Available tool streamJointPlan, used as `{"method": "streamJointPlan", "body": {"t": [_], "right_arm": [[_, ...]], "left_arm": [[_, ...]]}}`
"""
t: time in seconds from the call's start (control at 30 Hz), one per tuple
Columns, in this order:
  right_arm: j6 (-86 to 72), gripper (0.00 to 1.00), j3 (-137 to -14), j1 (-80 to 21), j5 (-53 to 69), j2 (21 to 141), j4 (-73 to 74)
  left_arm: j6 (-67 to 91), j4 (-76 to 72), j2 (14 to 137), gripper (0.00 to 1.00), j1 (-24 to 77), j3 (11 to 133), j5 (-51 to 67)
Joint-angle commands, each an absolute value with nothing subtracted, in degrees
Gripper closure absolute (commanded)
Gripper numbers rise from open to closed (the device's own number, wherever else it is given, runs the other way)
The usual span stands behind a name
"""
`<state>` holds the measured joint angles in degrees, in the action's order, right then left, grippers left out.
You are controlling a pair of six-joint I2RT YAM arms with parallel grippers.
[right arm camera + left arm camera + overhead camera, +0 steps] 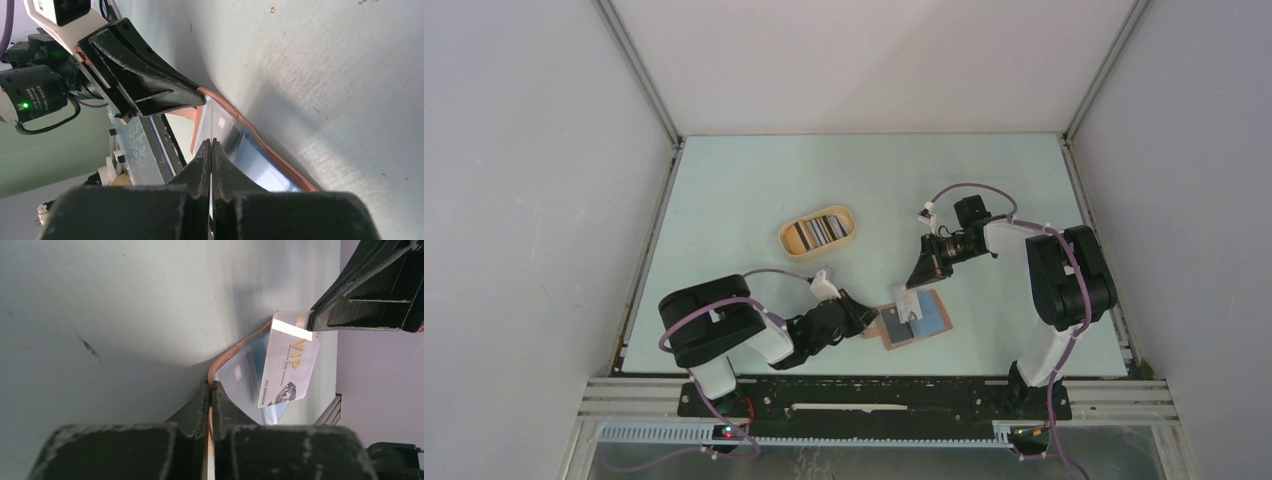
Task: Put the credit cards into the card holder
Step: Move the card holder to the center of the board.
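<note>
The small, flat, reddish-brown leather-like folding card holder point(929, 318) is lying open on the pale green table point(754, 190). The left gripper point(210, 387) is pinching the holder's left edge, its fingers pressed tight on it. The right gripper point(210, 145) is clamping a white VIP card point(290, 365) by its top edge and holding it tilted over the holder's clear pockets. An oval tan tray point(789, 240) of cards is sitting beyond the holder, well apart.

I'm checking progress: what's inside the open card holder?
A white VIP card, pinched by the right gripper, stands over the clear pockets of the card holder. Whether it has entered a slot is hidden.
</note>
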<state>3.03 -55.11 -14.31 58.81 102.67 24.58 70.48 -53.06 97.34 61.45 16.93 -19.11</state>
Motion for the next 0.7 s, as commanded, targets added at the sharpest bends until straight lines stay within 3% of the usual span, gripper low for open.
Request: {"method": "streamJointPlan", "body": {"t": [0.0,0.27,0.43,0.47,0.57,0.67], "right_arm": [[2.47,1.0,-56.21,-12.7,60.62,101.41,24.54],[3.29,1.0,-56.78,-8.75,62.01,97.51,25.33],[1.06,1.0,-56.78,-8.79,62.89,98.53,22.7],[0.46,1.0,-56.82,-8.79,63.07,98.76,21.82],[0.26,1.0,-58.69,-9.31,62.95,100.06,21.28],[0.26,1.0,-60.92,-10.19,62.6,101.87,21.36]], "left_arm": [[69.82,-48.52,99.07,1.0,59.99,18.39,-21.7],[65.25,-45.23,94.68,1.0,55.41,21.03,-29.5],[62.05,-44.24,94.09,0.98,53.47,22.25,-28.59],[62.42,-44.79,93.94,0.91,53.38,21.6,-28.09],[63.44,-47.66,92.24,0.57,53.35,18.92,-26.79],[62.35,-47.3,88.14,0.44,53.44,16.77,-26.14]]}}
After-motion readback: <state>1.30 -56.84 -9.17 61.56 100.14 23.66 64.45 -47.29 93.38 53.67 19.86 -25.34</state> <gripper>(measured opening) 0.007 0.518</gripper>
